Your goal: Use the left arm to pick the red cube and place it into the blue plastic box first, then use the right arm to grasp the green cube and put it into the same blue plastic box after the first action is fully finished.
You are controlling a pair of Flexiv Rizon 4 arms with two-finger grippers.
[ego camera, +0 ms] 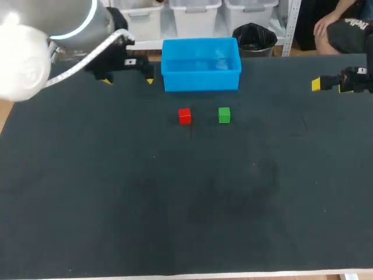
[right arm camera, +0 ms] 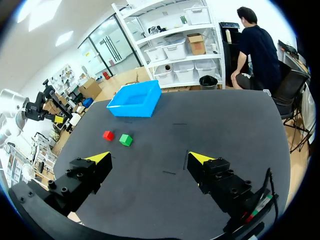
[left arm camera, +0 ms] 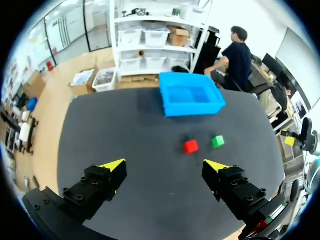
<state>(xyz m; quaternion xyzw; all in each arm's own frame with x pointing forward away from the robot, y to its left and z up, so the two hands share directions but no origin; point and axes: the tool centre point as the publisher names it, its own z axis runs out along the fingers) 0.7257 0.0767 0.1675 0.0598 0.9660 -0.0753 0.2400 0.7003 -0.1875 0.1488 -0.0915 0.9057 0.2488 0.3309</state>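
Dark matte table holds red cube, green cube, blue plastic box.

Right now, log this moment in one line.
stage: not started | small red cube: ungrasped, beside small green cube | blue plastic box: no cubes inside | left jaws: open | right jaws: open

No text, number, label or sign can be read on the table or on anything standing on it.
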